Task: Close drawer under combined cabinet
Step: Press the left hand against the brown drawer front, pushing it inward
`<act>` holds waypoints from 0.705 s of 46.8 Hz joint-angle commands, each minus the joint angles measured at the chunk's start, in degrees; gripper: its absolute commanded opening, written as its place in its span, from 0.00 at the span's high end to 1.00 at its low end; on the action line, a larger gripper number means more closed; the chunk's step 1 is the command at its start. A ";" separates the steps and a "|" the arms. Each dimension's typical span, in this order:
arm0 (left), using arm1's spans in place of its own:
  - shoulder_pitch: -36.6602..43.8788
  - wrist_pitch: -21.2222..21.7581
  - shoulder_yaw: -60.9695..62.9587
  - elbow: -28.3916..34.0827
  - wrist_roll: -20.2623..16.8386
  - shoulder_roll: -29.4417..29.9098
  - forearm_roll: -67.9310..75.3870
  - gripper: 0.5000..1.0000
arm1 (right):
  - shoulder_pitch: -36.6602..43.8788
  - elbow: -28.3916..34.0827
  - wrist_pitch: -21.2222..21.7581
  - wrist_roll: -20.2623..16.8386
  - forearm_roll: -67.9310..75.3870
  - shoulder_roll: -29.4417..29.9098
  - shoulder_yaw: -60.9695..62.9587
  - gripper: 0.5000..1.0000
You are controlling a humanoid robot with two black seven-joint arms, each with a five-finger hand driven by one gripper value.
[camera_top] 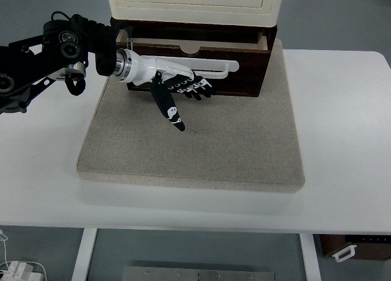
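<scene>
A cream cabinet (195, 3) stands at the back of a grey mat (244, 146). Under it a dark brown drawer (244, 67) is pulled slightly out, with a white handle (223, 66) across its front. My left hand (183, 88) comes in from the left and lies flat against the drawer front, just below the handle. Its black fingers (198, 87) are stretched out to the right and its thumb (171, 113) points down over the mat. It holds nothing. The right arm does not show.
The mat lies on a white table (342, 110). Another brown drawer-like box with a white handle (345, 251) sits on the floor at the lower right. White cables (15, 269) lie at the lower left.
</scene>
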 commanded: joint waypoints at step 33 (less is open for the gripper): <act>-1.84 1.78 -0.45 6.75 -0.78 -1.23 -0.01 0.00 | 0.00 0.06 0.01 0.00 0.01 0.00 -0.08 0.10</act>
